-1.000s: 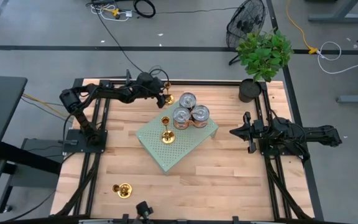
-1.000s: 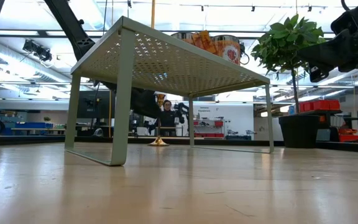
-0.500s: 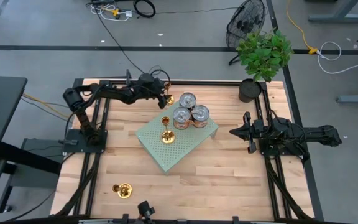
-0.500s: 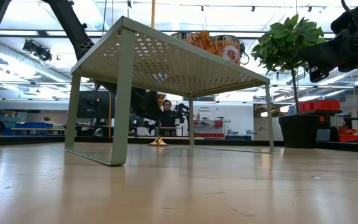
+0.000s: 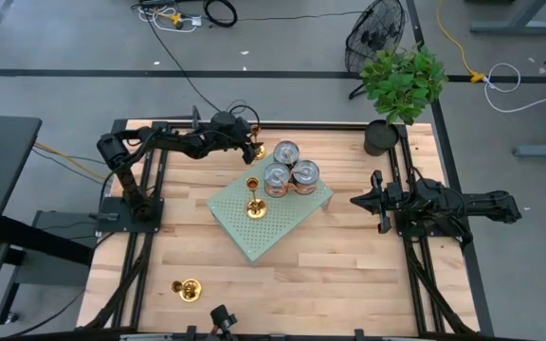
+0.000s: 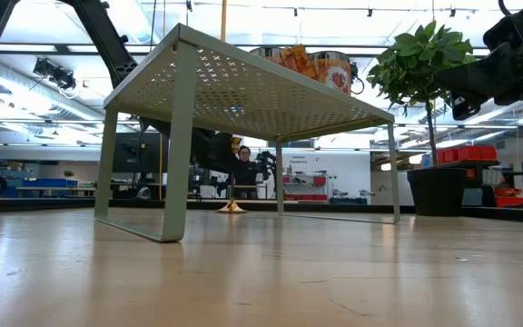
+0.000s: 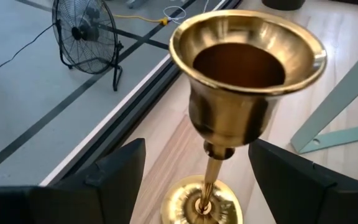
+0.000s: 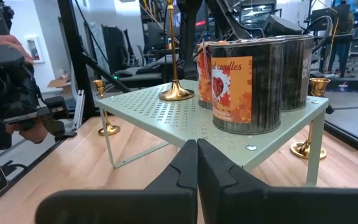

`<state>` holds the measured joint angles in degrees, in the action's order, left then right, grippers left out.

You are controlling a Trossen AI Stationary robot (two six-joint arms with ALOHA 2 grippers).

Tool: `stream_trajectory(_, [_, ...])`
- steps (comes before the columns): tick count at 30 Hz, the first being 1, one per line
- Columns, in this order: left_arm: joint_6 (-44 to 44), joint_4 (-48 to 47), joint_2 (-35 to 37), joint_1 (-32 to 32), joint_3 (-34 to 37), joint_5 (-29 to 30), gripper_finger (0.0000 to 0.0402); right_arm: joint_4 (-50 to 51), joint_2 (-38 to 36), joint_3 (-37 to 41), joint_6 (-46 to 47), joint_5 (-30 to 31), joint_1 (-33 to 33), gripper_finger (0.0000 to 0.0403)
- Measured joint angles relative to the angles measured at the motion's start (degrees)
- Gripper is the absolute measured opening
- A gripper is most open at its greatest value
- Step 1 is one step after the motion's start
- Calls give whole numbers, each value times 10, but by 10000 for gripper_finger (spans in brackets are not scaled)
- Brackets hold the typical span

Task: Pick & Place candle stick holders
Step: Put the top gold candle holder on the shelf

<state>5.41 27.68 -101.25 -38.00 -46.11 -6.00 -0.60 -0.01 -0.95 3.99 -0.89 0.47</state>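
Observation:
One gold candle stick holder (image 5: pixel 257 151) stands on its base on the wood table by the far edge; it also shows in the left wrist view (image 7: pixel 247 68) and the low view (image 6: pixel 231 208). My left gripper (image 5: pixel 247 149) is open, with one finger on each side of that holder's stem (image 7: pixel 211 177), apart from it. A second holder (image 5: pixel 252 203) stands on the green perforated shelf (image 5: pixel 278 227). A third holder (image 5: pixel 188 289) is on the table at the near left. My right gripper (image 5: pixel 372 201) is shut and empty, in the air at the table's right side.
Three labelled silver cans (image 5: pixel 290 169) stand on the shelf's far end, close to the holder there. A potted plant (image 5: pixel 401 85) is at the far right corner. A black camera (image 5: pixel 219 320) sits at the near edge. Bare wood lies in front of the shelf.

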Motion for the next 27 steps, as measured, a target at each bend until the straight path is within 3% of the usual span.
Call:
stream_trajectory(6, [-3,0,0,0,0,0,281,0,0,0,0,0,0,3])
stream_trajectory(17, [-3,0,0,0,0,-13,200,0,0,0,0,0,0,3])
stream_trajectory(27, [-3,0,0,0,0,-13,158,0,0,0,0,0,0,3])
